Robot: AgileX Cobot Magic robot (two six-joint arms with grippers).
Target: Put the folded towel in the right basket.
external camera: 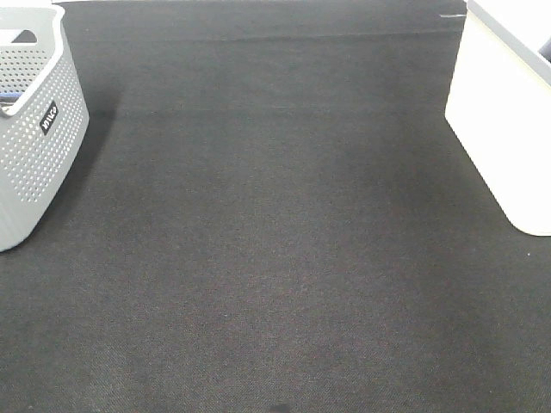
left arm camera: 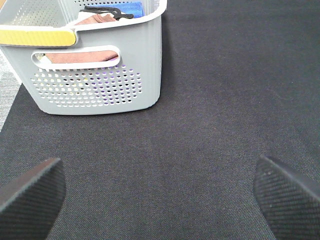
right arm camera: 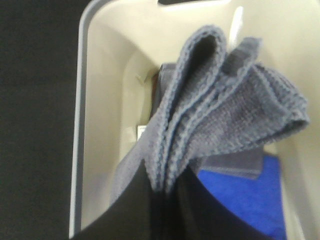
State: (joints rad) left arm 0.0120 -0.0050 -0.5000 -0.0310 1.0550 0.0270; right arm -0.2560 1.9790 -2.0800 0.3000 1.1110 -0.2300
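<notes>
I see black woven cloth (external camera: 275, 284) covering the worktop. My left gripper (left arm camera: 160, 200) gapes wide, holding nothing. A grey perforated plastic basket (external camera: 39, 146) sits at the far left edge. At the far right, my right gripper (right arm camera: 162, 202) pinches the folded grey-blue towel (right arm camera: 220, 115) over the white plastic basket (external camera: 504, 120).

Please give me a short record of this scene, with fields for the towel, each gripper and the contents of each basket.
towel: grey folded towel, pinched by the right gripper over the open right basket
right gripper: shut on the towel
left gripper: open, empty, above the black mat, facing the left basket
right basket contents: blue cloth
left basket contents: brown cloth and other items
task state: towel not yet released
</notes>
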